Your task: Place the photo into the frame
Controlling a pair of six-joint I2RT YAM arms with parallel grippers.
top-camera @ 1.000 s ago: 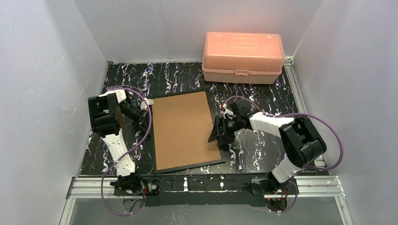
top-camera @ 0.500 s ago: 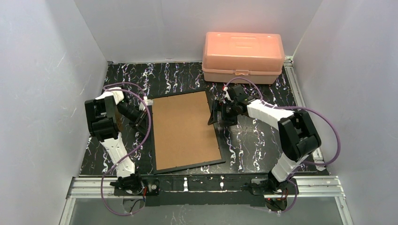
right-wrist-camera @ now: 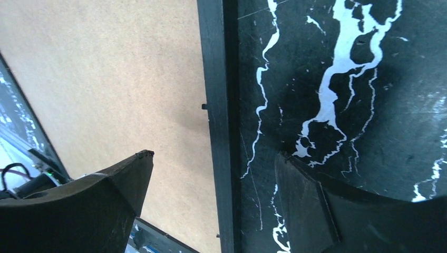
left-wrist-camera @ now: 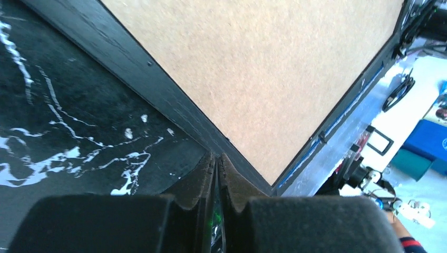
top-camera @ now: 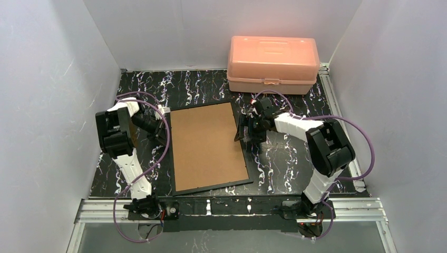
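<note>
Since a second ago the right arm [top-camera: 293,126] has moved farther up the right edge of the frame [top-camera: 208,147] and its jaws have spread wide; the left arm [top-camera: 118,134] has barely shifted and the frame hasn't. It lies face-down mid-bench [top-camera: 295,163] — brown fibreboard back up, thin black rim. Now the right jaws are apart, straddling the right rim, one finger over the board, one over the bench. The left jaws are together, tips at the left rim. Far side, well apart — the pink box [top-camera: 273,57].
</note>
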